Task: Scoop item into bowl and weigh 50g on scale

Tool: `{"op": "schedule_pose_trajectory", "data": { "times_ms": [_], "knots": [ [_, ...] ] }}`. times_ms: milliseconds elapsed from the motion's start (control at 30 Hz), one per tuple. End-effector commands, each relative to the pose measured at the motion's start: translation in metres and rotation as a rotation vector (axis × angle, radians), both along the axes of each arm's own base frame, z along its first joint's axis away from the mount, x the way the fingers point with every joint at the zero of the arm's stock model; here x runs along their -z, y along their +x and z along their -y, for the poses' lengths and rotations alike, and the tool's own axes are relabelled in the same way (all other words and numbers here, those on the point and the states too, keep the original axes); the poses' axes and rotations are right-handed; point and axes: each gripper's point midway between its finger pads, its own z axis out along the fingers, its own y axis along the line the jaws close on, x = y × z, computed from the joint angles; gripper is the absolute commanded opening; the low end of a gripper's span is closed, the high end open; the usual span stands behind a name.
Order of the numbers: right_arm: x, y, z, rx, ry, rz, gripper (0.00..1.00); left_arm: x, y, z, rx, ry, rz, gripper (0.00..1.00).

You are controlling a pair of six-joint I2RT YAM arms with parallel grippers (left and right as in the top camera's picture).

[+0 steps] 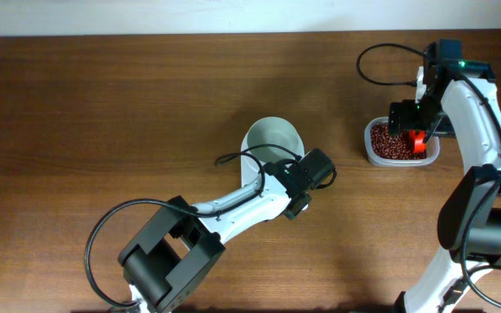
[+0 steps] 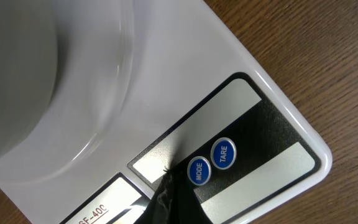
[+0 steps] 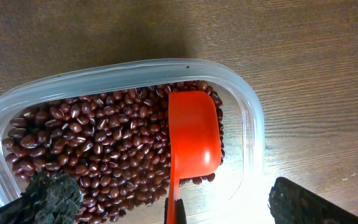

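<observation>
Left pincer (image 2: 166,198) shut tight over smooth white scale (image 2: 185,68); right pincer (image 3: 179,202) wide over red scoop (image 3: 193,134) on glossy oval beans (image 3: 104,149).

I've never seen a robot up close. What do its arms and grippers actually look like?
Both the left arm and right arm have smooth white shells with chunky black joints and looping black cables. The right arm carries a small green light. The right gripper has rough, black, foam-like fingers.
</observation>
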Motion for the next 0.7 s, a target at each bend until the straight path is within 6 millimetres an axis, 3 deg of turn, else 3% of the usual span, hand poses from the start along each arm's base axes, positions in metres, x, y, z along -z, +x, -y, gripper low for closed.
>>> {"op": "schedule_pose_trajectory", "data": {
  "times_ms": [0,467,567,667],
  "knots": [
    [0.006,-0.002,0.000,-0.002,-0.010,-0.020,0.99,0.014,0.002,-0.006,-0.028,0.021,-0.028,0.00],
    [0.006,-0.002,0.000,-0.002,-0.010,-0.020,0.99,0.009,0.007,-0.005,-0.039,0.003,-0.025,0.00],
    [0.006,-0.002,0.000,-0.002,-0.010,-0.020,0.99,-0.034,0.004,0.008,-0.013,-0.074,0.002,0.00],
    [0.006,-0.002,0.000,-0.002,-0.010,-0.020,0.99,-0.133,-0.003,0.012,-0.031,-0.273,0.100,0.00]
  ]
}}
